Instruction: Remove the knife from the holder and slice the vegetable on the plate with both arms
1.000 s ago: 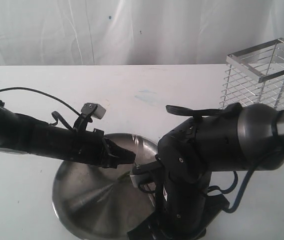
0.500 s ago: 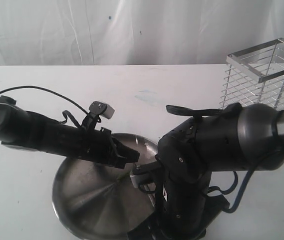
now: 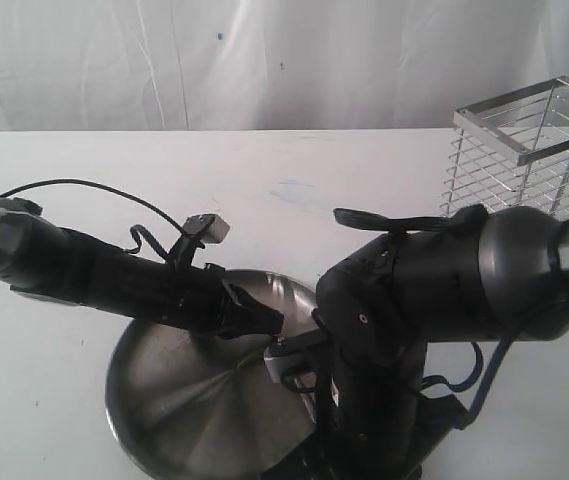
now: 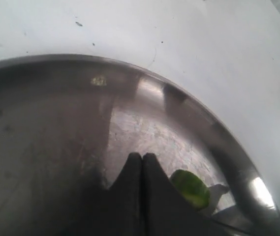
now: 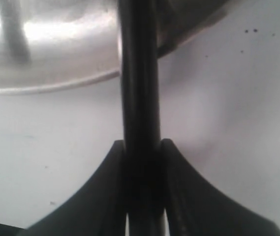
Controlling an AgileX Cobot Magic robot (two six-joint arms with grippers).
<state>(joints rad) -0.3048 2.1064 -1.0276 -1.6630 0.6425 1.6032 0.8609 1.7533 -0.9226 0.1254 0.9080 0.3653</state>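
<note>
The left arm (image 3: 94,275) now reaches farther across the plate (image 3: 164,410) than a second ago. Its closed left gripper (image 3: 276,322) sits closer to the right arm (image 3: 384,300). The small wrist camera (image 3: 209,228) on top has shifted right and slightly lower.

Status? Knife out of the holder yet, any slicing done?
Done: the knife is out of the holder, clamped in the right gripper and reaching over the plate rim. In hand: the shut left gripper sits beside the vegetable. Left: slicing; only a small green bit shows, so cuts can't be judged.
</note>
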